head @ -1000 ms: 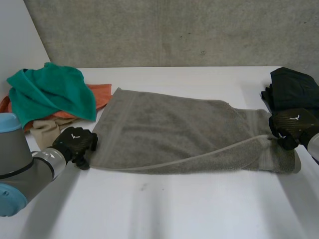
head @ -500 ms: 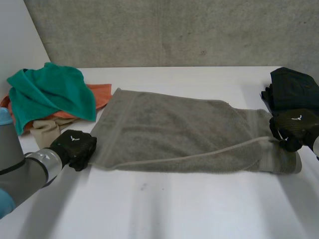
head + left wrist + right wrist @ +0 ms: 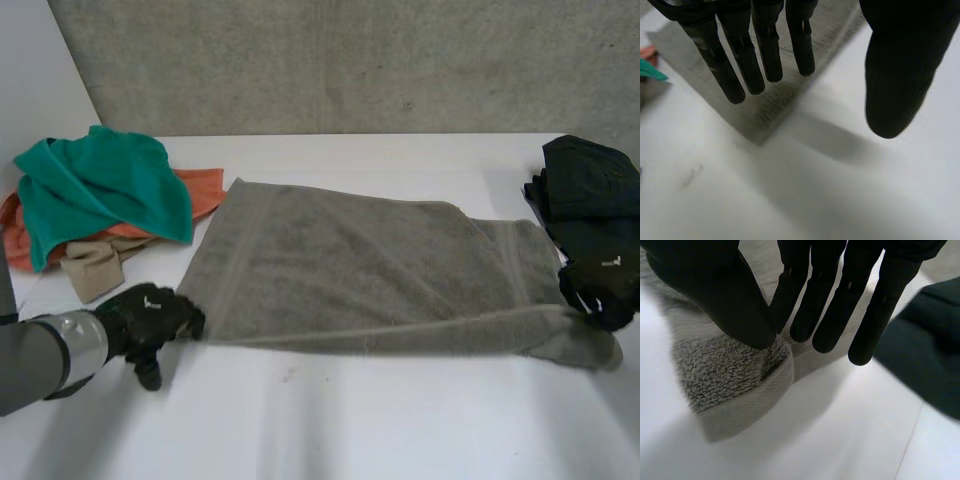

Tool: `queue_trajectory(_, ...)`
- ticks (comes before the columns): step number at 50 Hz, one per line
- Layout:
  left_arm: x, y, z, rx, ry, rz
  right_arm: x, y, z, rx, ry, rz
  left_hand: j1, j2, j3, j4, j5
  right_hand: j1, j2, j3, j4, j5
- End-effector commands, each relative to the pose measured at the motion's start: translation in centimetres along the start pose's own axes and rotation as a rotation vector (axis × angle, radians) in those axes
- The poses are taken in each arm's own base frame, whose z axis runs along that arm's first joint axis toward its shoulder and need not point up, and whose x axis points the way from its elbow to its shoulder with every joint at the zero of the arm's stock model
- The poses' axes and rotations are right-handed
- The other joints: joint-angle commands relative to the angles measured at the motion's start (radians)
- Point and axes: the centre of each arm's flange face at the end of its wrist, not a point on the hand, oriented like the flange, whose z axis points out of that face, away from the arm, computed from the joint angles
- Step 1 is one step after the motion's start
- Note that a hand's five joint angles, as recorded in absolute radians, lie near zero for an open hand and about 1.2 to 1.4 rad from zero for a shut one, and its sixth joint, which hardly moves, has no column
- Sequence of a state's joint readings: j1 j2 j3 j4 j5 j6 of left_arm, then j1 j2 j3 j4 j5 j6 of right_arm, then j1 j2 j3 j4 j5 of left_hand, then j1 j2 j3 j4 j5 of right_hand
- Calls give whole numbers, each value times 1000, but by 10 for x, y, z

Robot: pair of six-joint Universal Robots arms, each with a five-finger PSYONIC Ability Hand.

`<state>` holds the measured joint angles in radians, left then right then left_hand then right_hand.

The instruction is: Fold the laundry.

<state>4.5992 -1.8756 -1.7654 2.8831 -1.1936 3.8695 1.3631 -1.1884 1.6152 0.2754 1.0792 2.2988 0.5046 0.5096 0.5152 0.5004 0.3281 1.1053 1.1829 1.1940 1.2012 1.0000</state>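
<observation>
a grey towel (image 3: 370, 270) lies folded across the middle of a white table (image 3: 400, 420). the left hand (image 3: 900, 65), fingers straight and thumb spread apart, is at its near left corner. the right hand (image 3: 715, 285) pinches the towel's bunched right end between thumb and fingers.

Towel (image 3: 370, 265) plain grey-brown all over, no print, a flat woven band a shade paler near each short end, pile looks speckled light and dark grey up close. Teal cloth (image 3: 100, 185) solid green-blue, orange cloth (image 3: 205, 188) solid, beige cloth (image 3: 92, 268) plain tan. Dark garment (image 3: 590, 185) near black with a green tinge, no pattern. Table (image 3: 350, 420) plain white. Wall (image 3: 350, 60) mottled grey concrete. Left hand (image 3: 150, 312) and right hand (image 3: 605, 285) black, small white mark on each back; left arm (image 3: 40, 355) grey
</observation>
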Motion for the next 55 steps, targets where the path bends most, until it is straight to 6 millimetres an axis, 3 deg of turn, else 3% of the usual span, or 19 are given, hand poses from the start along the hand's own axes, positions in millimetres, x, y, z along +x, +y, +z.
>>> queue_trajectory(1, -6, -5, 12, 66, -36, -229, -2, -5, 13, 70, 54, 47, 14, 9, 4, 18, 16, 291, 213, 202, 195, 222)
queue_trajectory(19, 0, 4, 53, 51, -106, -164, -6, -18, 27, 159, 135, 85, 38, 33, 27, 42, 40, 291, 213, 202, 195, 222)
queue_trajectory(33, -11, -4, 69, 137, -194, -97, -3, -17, 37, 164, 166, 101, 290, 285, 279, 294, 292, 291, 213, 202, 195, 222)
queue_trajectory(44, -9, 0, 77, 140, -193, -53, 2, -13, 45, 158, 179, 113, 328, 323, 318, 332, 330, 291, 213, 202, 195, 222)
queue_trajectory(48, -8, 2, 78, 131, -195, -41, 6, -14, 48, 167, 195, 127, 518, 513, 508, 523, 520, 291, 213, 202, 195, 222)
queue_trajectory(49, -9, 1, 78, 136, -198, -36, 8, -14, 48, 170, 206, 131, 792, 787, 782, 797, 794, 291, 213, 202, 195, 222)
queue_trajectory(50, -9, 0, 77, 137, -199, -36, 9, -14, 48, 170, 210, 134, 891, 886, 880, 895, 893, 291, 213, 202, 195, 222)
queue_trajectory(55, -13, -10, 61, 160, -236, -34, 7, -18, 42, 171, 205, 136, 892, 887, 881, 896, 894, 291, 213, 202, 195, 222)
